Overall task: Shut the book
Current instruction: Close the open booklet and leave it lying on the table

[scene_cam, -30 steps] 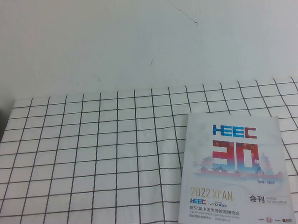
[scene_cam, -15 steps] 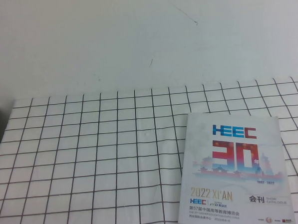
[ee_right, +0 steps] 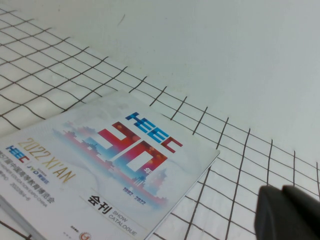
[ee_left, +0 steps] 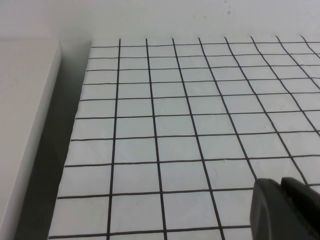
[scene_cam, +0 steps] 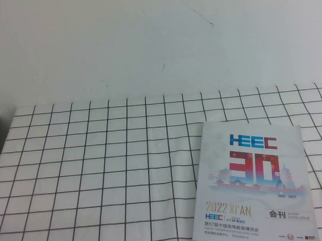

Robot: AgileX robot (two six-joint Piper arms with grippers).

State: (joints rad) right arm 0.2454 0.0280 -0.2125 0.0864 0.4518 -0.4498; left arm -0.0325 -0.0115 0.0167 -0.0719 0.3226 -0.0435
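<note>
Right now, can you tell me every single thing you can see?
book: one, closed, pale cover with blue and red print, lying flat on the near right of the cloth
cloth: one, white with black grid lines, spread over the table
board: one, white, beside the cloth's left edge
wall: one, white with a few small dark marks, behind the table
left gripper: one, dark, above bare cloth on the left, seen only in the left wrist view
right gripper: one, dark, above the cloth beside the book, seen only in the right wrist view
</note>
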